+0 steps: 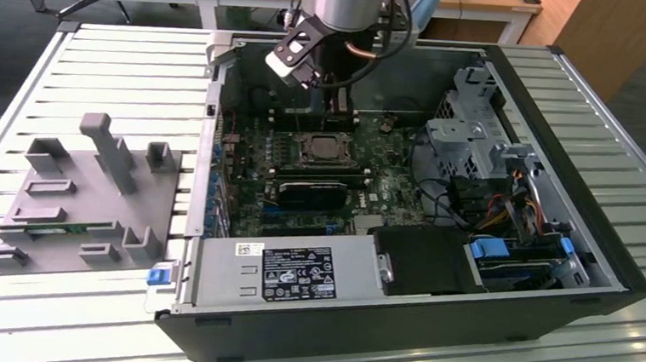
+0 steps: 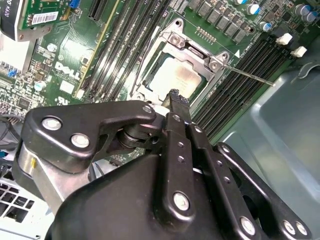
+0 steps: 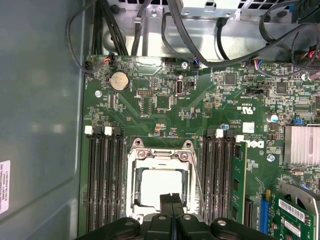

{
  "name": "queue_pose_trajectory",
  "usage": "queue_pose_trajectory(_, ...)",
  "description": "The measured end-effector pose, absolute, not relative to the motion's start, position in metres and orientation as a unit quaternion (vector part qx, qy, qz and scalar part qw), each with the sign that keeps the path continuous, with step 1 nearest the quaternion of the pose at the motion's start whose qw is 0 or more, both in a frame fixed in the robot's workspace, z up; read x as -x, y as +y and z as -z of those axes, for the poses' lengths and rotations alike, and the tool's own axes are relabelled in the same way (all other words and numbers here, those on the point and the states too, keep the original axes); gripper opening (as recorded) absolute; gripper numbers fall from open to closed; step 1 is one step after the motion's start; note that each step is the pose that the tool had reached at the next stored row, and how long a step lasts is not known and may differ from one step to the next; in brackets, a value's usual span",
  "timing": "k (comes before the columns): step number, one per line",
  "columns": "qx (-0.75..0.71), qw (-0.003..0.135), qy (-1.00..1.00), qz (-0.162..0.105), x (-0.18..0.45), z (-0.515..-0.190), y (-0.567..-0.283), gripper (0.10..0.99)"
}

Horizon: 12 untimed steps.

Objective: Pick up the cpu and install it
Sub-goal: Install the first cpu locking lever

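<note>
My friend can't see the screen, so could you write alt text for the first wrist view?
A silver cpu sits inside the metal-framed socket on a green motherboard, with the black gripper just above it, fingertips pressed together. Black memory slots flank the socket, and dark cables cross the grey case wall beyond the board.

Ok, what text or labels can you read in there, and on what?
No text is clear enough to quote.
motherboard: white logo and markings, too small to read reliably.
barcode sticker on the card: too small.
white sticker on the case wall: blurred.
cpu: no print that I can make out on its top.
</note>
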<state>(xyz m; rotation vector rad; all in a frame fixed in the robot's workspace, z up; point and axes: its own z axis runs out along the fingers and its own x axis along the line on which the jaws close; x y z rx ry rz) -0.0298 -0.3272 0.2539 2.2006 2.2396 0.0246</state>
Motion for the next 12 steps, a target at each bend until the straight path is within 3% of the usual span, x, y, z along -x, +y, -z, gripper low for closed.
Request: queue_pose_trajectory(12,-0.701,0.001,0.713,-0.008,0.0298,-0.2587,-0.3272,0.106)
